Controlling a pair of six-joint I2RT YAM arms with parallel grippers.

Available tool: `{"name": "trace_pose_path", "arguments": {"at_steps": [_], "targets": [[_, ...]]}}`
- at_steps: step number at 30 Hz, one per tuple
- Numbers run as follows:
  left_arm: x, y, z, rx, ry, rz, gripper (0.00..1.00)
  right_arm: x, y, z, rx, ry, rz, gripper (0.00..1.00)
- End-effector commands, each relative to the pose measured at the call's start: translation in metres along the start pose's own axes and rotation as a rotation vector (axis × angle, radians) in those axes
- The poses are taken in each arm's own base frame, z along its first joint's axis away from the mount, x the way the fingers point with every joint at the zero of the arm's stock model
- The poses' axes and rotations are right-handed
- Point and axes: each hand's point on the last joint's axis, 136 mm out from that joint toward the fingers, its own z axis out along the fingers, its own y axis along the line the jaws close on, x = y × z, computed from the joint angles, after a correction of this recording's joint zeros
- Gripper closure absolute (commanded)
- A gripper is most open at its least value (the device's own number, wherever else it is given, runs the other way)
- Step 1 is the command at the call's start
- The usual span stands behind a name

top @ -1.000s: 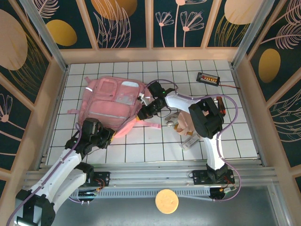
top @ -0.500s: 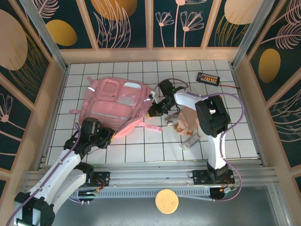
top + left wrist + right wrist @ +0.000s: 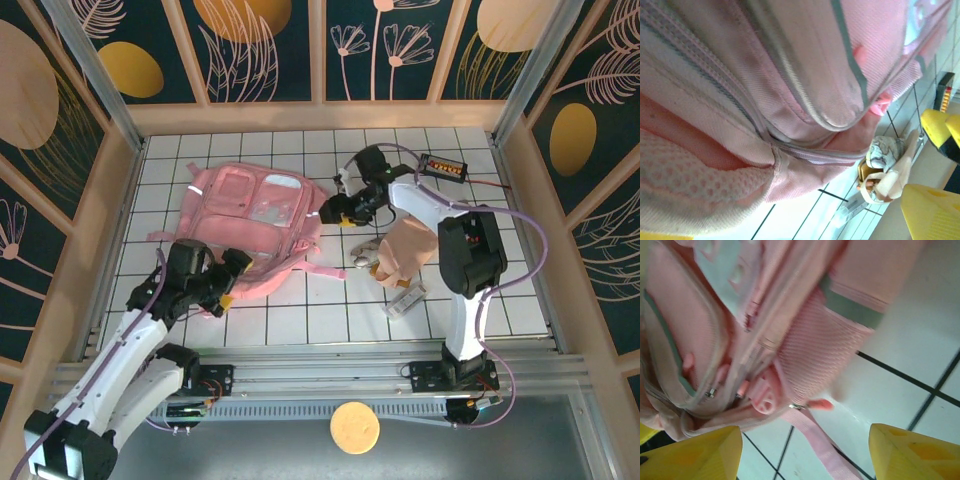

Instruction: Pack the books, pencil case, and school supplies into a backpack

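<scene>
The pink backpack (image 3: 250, 225) lies flat at 10 o'clock on the white-tiled bench (image 3: 330, 320), which is walled by floral panels (image 3: 260, 50). The left hand (image 3: 234, 281) gapes wide at its 6 o'clock edge and the right hand (image 3: 333, 212) at its 3 o'clock, both empty. The pencil case (image 3: 408, 248) slumps beyond, with a black gadget (image 3: 443, 166) at 1 o'clock. The right wrist view adds zip pulls (image 3: 712, 392) and a mesh pocket (image 3: 810, 365).

Bench (image 3: 330, 310): white tiles, dark grid lines.
On it: pink backpack (image 3: 250, 225), beige pencil case (image 3: 408, 248), whitish block (image 3: 405, 301), black gadget (image 3: 443, 165).

Black gadget (image 3: 443, 165), orange digits, red wire, far right on white tiled table (image 3: 300, 320).
</scene>
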Motion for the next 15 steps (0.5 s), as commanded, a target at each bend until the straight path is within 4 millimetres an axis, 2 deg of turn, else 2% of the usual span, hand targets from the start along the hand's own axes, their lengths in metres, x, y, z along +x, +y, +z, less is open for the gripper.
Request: {"name": "trace_pose_path", "arguments": {"at_steps": [1,4,8,15], "targets": [[-0.005,-0.012,-0.001,0.017,-0.015,0.031,0.01,-0.005,0.02,0.019,0.012,0.039,-0.008,0.34],[-0.012,-0.036,0.009,0.084,-0.017,0.014,0.02,-0.005,0.039,0.045,0.017,0.077,-0.049,0.35],[-0.014,-0.054,0.007,0.067,0.001,0.045,0.02,-0.006,0.037,0.067,0.025,0.104,-0.033,0.38],[0.004,-0.045,-0.016,0.055,0.054,0.006,0.01,0.004,0.019,0.084,0.057,0.132,0.003,0.43]]}}
